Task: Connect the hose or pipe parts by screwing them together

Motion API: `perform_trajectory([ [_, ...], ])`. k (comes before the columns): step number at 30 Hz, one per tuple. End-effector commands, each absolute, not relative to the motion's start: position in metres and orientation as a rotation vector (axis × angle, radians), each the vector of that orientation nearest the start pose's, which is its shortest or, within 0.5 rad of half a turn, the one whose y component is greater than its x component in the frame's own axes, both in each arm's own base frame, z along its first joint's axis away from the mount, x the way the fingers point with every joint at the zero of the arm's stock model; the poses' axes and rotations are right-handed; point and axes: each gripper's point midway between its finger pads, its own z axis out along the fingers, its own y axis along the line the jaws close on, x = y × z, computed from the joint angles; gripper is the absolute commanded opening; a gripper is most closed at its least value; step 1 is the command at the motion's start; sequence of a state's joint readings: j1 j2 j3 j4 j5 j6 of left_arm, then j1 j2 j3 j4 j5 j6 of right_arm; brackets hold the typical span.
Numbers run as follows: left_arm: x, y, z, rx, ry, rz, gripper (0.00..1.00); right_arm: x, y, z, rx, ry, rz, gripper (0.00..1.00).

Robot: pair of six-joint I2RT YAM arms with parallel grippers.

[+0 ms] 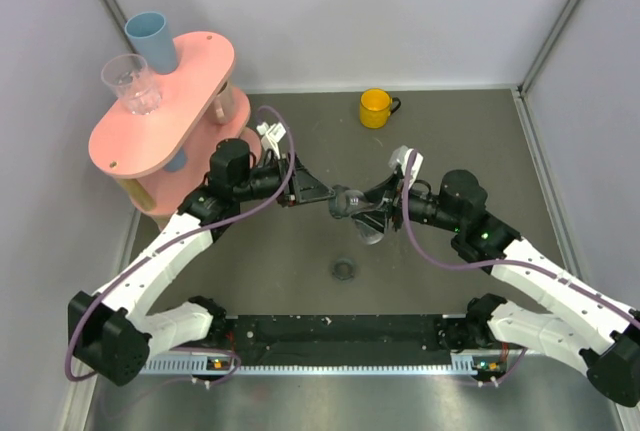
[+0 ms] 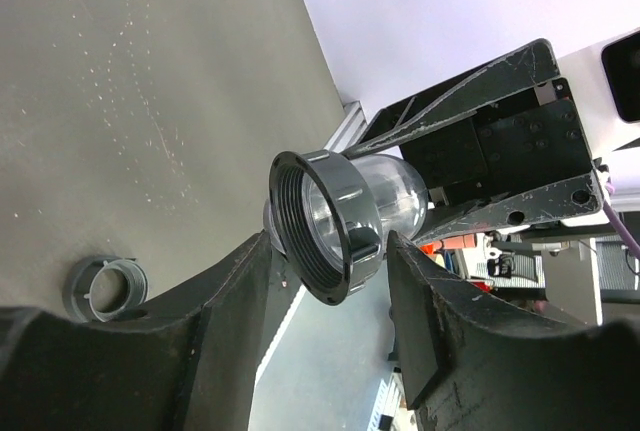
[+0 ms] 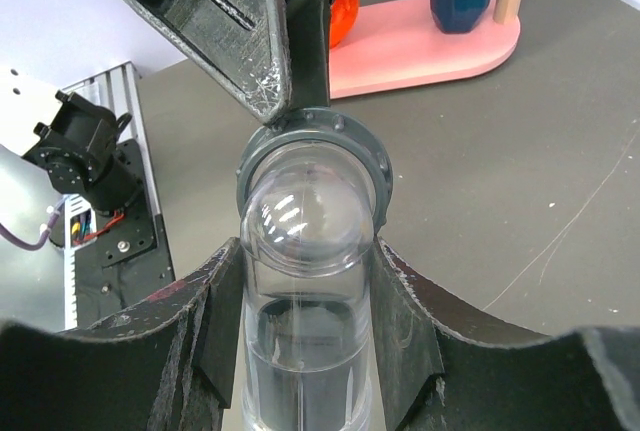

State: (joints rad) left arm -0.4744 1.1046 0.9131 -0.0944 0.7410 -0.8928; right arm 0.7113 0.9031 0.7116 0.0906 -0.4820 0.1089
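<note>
My right gripper [image 1: 372, 213] [image 3: 308, 271] is shut on a clear plastic elbow pipe [image 3: 305, 251], held above the middle of the table. A dark grey threaded nut [image 2: 325, 226] [image 3: 310, 146] sits on the elbow's far end and faces my left gripper [image 1: 325, 196] [image 2: 335, 251]. The left fingertips [image 2: 415, 271] stand on either side of that nut, very close to it. Whether they press on it does not show. A separate short grey threaded piece [image 1: 343, 269] [image 2: 105, 289] lies loose on the table below the two grippers.
A yellow mug [image 1: 375, 107] stands at the back of the table. A pink three-level shelf [image 1: 165, 101] [image 3: 420, 41] at the back left carries a blue cup [image 1: 150, 39] and a clear glass [image 1: 132, 83]. Grey walls close in both sides.
</note>
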Motion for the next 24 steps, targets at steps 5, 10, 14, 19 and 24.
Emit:
perform_trajectory([
  [5,0.213,-0.280,0.295,0.211,2.030,-1.679,0.54,0.189,0.282,0.302,-0.869,1.392,1.025,0.19],
  [10,0.208,-0.281,0.298,0.210,2.001,-1.746,0.54,0.187,0.281,0.299,-0.870,1.393,1.024,0.18],
  [14,0.207,-0.281,0.298,0.208,1.986,-1.759,0.52,0.186,0.282,0.297,-0.877,1.397,1.030,0.18],
  [19,0.206,-0.283,0.299,0.192,1.975,-1.809,0.47,0.186,0.281,0.295,-0.871,1.405,1.033,0.18],
  [24,0.204,-0.284,0.292,0.185,2.006,-1.825,0.18,0.186,0.279,0.292,-0.874,1.418,1.020,0.18],
])
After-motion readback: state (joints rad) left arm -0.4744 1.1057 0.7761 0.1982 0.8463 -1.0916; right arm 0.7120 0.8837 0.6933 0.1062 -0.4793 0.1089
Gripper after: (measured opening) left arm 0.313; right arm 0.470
